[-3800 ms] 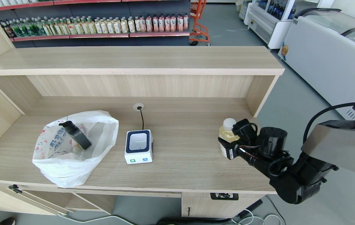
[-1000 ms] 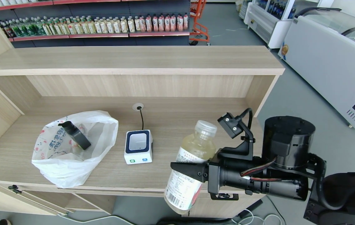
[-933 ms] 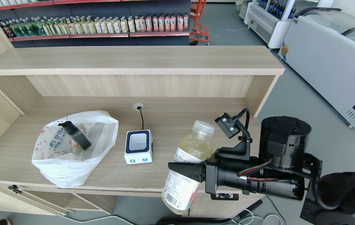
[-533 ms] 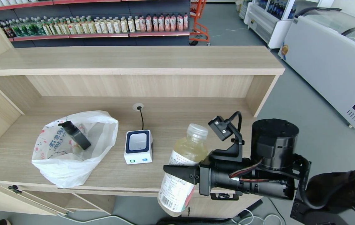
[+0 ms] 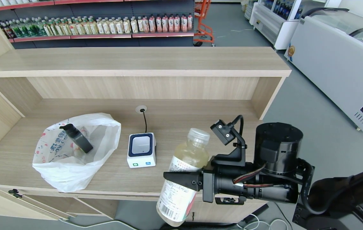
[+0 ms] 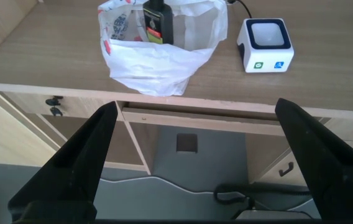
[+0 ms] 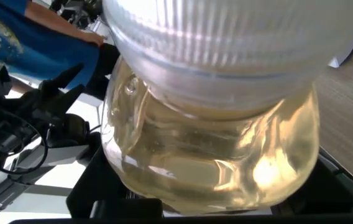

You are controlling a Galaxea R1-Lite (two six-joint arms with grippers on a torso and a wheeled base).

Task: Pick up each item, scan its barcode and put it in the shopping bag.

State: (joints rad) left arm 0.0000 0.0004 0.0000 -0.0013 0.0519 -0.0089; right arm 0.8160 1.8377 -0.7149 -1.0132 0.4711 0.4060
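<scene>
My right gripper is shut on a clear bottle of pale yellow drink with a white cap and a white label. It holds the bottle tilted in the air over the counter's front edge, right of the scanner, barcode end lowest. The same bottle looms close in the right wrist view. A white shopping bag lies open at the counter's left with a dark pump bottle in it. My left gripper hangs open in front of and above the counter's front edge, with the bag and scanner beyond it.
A black cable runs from the scanner to a grommet behind it. A raised counter shelf and a side panel wall in the back and right. Bare countertop lies right of the scanner. Drawers sit below the counter.
The right gripper has lifted the bottle off the counter's right end and carried it left and forward. In the last second it drifted further left and lower.
</scene>
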